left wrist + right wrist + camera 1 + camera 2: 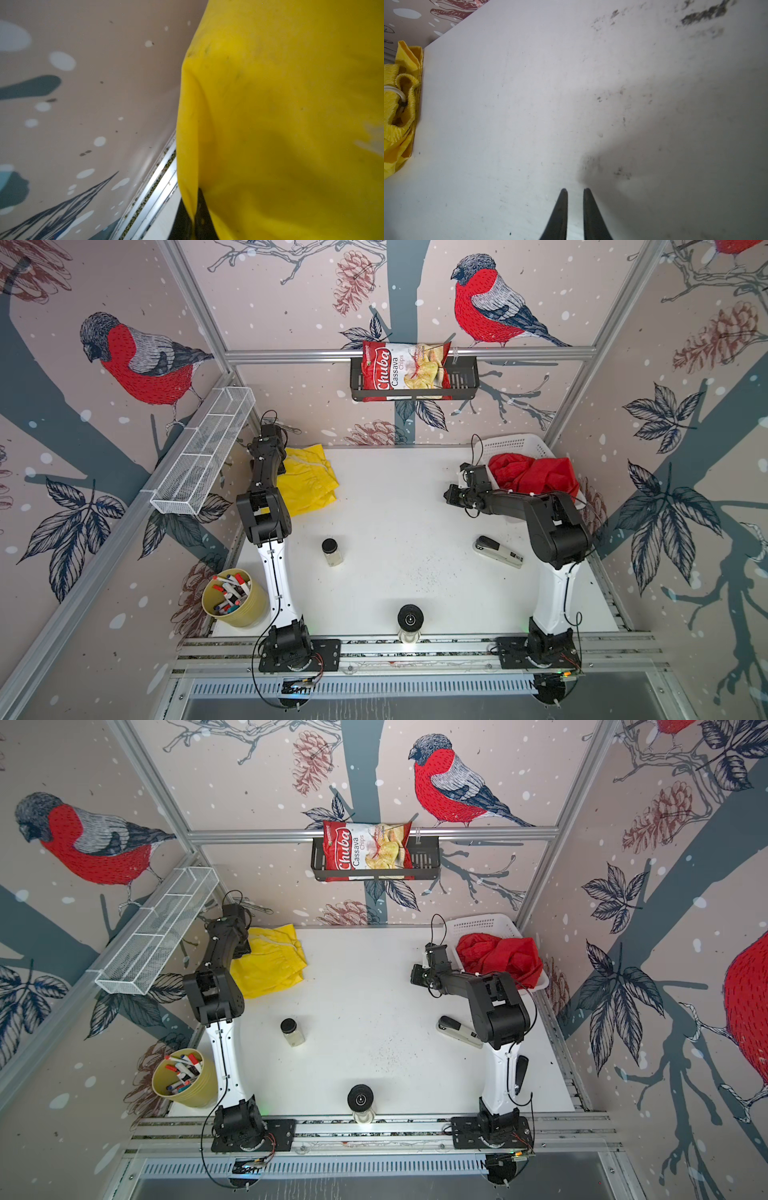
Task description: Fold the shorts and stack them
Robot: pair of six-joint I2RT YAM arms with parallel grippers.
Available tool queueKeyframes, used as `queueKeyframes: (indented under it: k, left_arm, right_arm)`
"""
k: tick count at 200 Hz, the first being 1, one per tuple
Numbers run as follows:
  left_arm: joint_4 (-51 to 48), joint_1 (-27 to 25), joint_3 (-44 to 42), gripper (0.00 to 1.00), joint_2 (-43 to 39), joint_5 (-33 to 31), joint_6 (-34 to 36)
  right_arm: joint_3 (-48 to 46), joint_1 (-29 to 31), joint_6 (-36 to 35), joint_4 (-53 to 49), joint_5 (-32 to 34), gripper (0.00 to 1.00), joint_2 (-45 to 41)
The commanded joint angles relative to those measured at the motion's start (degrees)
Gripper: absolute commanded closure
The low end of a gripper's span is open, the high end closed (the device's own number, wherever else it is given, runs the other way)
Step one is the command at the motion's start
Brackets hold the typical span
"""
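The yellow shorts (309, 485) (270, 965) lie bunched at the table's back left corner, showing in both top views. My left gripper (284, 467) (195, 216) sits at their left edge, shut on a fold of the yellow cloth (280, 124), which fills most of the left wrist view. The red shorts (536, 475) (503, 959) are heaped in the white lattice basket (515, 443) at the back right. My right gripper (451, 493) (575, 189) hovers over bare table left of the basket, its fingers a narrow gap apart with nothing between them. The yellow shorts' waistband (398, 108) shows at the edge of the right wrist view.
A small jar (332, 552) stands left of centre and a stapler (497, 551) lies by the right arm. A yellow cup of markers (235, 598) sits front left, and a black-topped bottle (410, 620) at the front edge. A wire shelf (203, 452) and a chips rack (405, 369) hang on the walls.
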Motion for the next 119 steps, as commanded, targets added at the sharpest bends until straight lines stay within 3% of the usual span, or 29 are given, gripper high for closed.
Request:
queueKeyframes:
  k: [1, 40, 58, 72, 119]
  left_arm:
    - [2.85, 0.13, 1.19, 1.00, 0.97, -7.32, 2.50]
    - [5.46, 0.13, 4.87, 0.82, 2.69, -9.86, 3.43]
    - [5.25, -0.11, 6.37, 0.47, 2.12, -6.94, 2.35]
    - [5.48, -1.10, 5.77, 0.32, 0.76, -6.22, 1.95]
    - [6.72, -6.10, 0.16, 0.21, -1.00, -5.26, 2.21]
  right_arm:
    - [0.76, -0.06, 0.97, 1.54, -1.05, 0.83, 0.98]
    - [1.75, -0.12, 1.36, 1.61, -1.14, 0.83, 2.30]
    - [2.12, -0.07, 1.68, 1.60, -1.57, 0.83, 3.07]
    - [2.13, -0.09, 2.20, 1.91, -1.91, 0.83, 3.38]
    - [1.68, 0.63, 3.35, 2.84, -3.43, 0.83, 2.89]
